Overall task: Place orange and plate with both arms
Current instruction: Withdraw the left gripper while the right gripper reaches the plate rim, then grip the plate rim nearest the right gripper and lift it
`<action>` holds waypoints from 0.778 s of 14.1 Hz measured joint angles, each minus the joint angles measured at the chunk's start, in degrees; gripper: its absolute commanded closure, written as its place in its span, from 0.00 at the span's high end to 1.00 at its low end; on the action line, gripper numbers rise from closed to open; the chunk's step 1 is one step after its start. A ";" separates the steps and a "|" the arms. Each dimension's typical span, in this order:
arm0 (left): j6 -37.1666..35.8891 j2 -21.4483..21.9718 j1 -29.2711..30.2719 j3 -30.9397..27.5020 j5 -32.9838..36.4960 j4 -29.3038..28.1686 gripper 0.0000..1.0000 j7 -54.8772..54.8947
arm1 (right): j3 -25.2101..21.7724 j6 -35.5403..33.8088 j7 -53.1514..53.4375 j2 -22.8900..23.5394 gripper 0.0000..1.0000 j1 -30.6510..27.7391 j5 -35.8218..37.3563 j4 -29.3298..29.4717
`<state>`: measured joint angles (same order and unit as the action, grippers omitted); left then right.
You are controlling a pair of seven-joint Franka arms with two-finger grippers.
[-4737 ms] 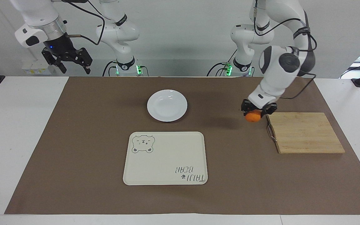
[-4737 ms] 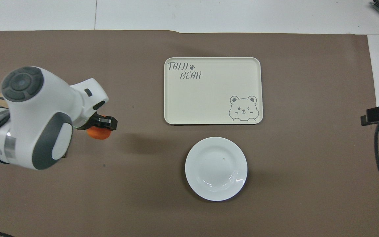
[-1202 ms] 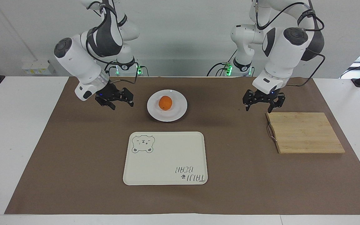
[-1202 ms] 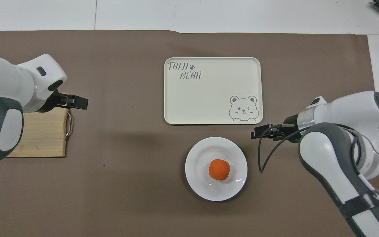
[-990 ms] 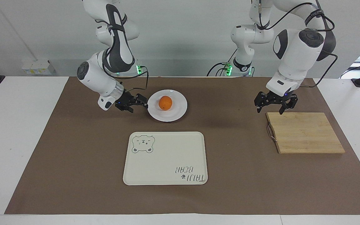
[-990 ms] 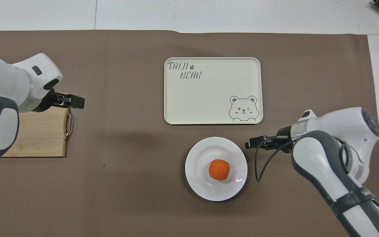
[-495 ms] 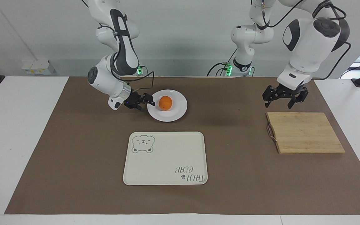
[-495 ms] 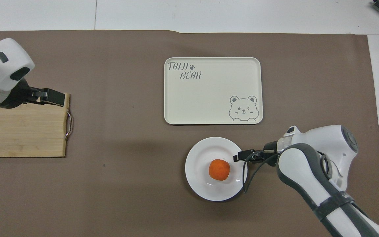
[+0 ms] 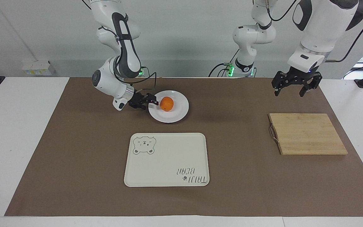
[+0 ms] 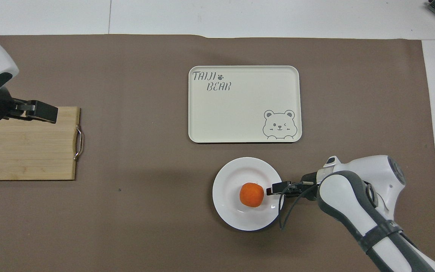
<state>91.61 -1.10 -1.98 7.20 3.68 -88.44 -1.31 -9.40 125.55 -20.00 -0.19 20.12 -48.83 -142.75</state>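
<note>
One orange [image 9: 167, 103] sits on the one white plate [image 9: 178, 115], a little toward the right arm's end of its middle. That plate lies on the brown mat [image 9: 74, 151], nearer to the robots than the single cream tray [image 9: 169, 157] with the bear print, and close to that tray's edge without touching it.

Two arms are in view. The right gripper [image 9: 151, 101] reaches in low and sideways over the plate's rim at the right arm's end, its fingertips just beside the orange; in the overhead view its tip [image 10: 274, 187] lies over the rim with a thin gap to the fruit. Its jaws stand apart, one above and one below the rim, but whether they already touch the plate cannot be told. It holds nothing clear of the table.

The left gripper [image 9: 293, 88] hangs raised and empty, its two fingers spread wide and pointing down, near the one wooden cutting board [image 9: 307, 134]. That board, with a metal handle [image 9: 273, 133] on the side facing the plate, lies well apart from the plate toward the left arm's end.
</note>
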 measured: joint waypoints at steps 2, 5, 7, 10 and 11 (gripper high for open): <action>-0.42 -0.28 0.05 -0.17 -0.81 1.00 1.00 -0.08 | 0.00 0.00 0.00 -0.09 0.32 0.00 -0.02 -0.29; -0.59 -0.45 0.14 -0.30 -1.01 1.31 1.00 -0.08 | 0.00 0.00 0.07 -0.14 0.00 0.00 -0.42 -0.78; -1.24 -0.45 0.15 -0.30 -1.01 1.29 1.00 -0.14 | -0.05 0.00 0.88 -0.13 0.00 -0.01 -1.23 -0.90; -2.00 -0.45 0.25 -0.31 -1.02 1.21 1.00 -0.16 | -0.12 -0.80 2.61 -0.64 0.00 -0.01 -1.77 -0.55; -2.06 -0.44 0.25 -0.30 -1.04 1.21 1.00 -0.15 | -0.11 -0.93 3.13 -0.82 0.00 -0.01 -1.77 -0.25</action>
<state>89.55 -1.55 -1.73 6.90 2.64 -87.23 -1.46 -9.50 124.61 -16.87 -1.01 20.11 -50.60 -143.00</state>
